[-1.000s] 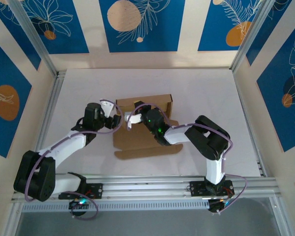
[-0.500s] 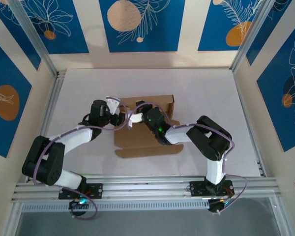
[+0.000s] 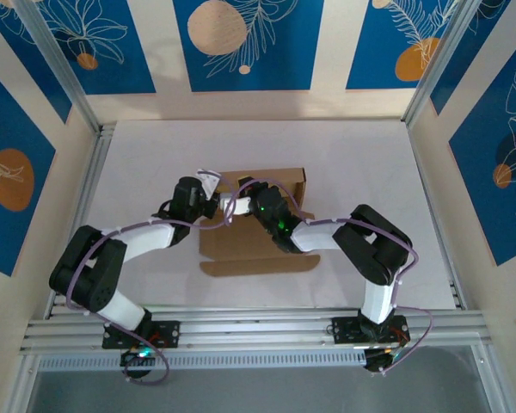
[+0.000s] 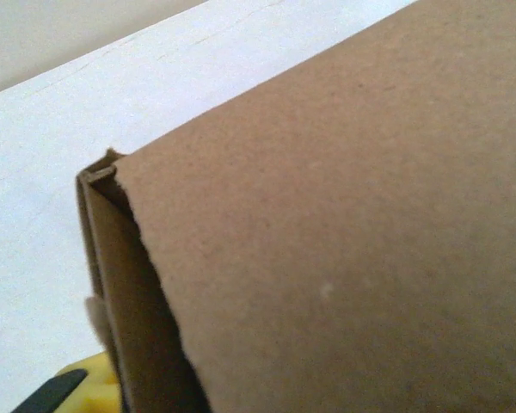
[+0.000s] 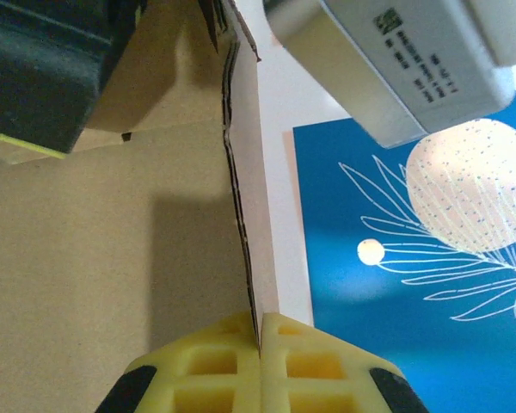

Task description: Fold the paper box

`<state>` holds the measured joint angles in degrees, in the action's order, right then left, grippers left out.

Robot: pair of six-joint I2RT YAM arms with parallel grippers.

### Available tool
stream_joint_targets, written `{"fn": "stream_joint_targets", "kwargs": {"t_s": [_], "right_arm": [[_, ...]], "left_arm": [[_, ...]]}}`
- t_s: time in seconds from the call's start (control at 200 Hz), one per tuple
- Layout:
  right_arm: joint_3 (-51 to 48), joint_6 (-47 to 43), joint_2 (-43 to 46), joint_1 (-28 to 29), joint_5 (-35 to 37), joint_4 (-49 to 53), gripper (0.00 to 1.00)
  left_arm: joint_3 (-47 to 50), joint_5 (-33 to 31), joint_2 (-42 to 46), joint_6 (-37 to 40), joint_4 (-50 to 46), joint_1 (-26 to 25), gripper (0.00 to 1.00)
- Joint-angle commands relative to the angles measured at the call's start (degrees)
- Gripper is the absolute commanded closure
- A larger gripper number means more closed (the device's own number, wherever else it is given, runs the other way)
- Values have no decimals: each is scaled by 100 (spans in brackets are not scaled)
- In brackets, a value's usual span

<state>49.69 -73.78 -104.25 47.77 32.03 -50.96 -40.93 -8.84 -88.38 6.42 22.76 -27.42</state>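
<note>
L arm has swung in from 9 o'clock over the last sec, and its wrist now sits right at the L end of the paper box (image 3: 249, 245), no longer standing off. The L gripper (image 3: 217, 206) is at that end wall; its jaws are still apart, but closing. The L wrist cam gives me brown cardboard (image 4: 344, 224) up close, w/ a sliver of yellow pad (image 4: 95, 387) at 7 o'clock. The R gripper (image 3: 239, 191) is clamped on the box: on the R wrist cam its yellow pads (image 5: 215, 361) meet on a thin upright cardboard edge, w/ a panel (image 5: 112, 258) spreading toward 9 o'clock. Both arms reach in from 6 o'clock. The box lies near the centre of the white table (image 3: 353, 163), rear wall standing at 12 o'clock and front flap flat toward 6.
</note>
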Motion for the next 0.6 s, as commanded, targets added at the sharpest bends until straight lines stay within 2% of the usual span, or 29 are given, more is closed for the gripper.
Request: {"fn": "stream_joint_targets", "kwargs": {"t_s": [0.0,0.055,0.18,0.27,0.345,0.45,0.595], "right_arm": [[-62,626,271,106,-295,329,93],[-66,818,389,105,-320,467,84],[-86,1476,864,105,-556,1039,49],[-200,2098,1417,103,-904,1423,37],[-164,2755,1969,16,-1453,2204,33],[-15,3793,2686,-162,-2387,3160,33],[145,5274,3440,-590,-3721,3799,33]], "left_arm": [[23,-219,-87,78,600,-149,72],[38,-241,-108,77,640,-149,75],[69,-323,-93,96,714,-158,79],[78,-251,-107,162,782,-157,81],[-29,-108,-173,208,673,-158,83],[-101,26,-232,264,593,-153,85],[-181,694,-292,515,458,-137,85]]}}
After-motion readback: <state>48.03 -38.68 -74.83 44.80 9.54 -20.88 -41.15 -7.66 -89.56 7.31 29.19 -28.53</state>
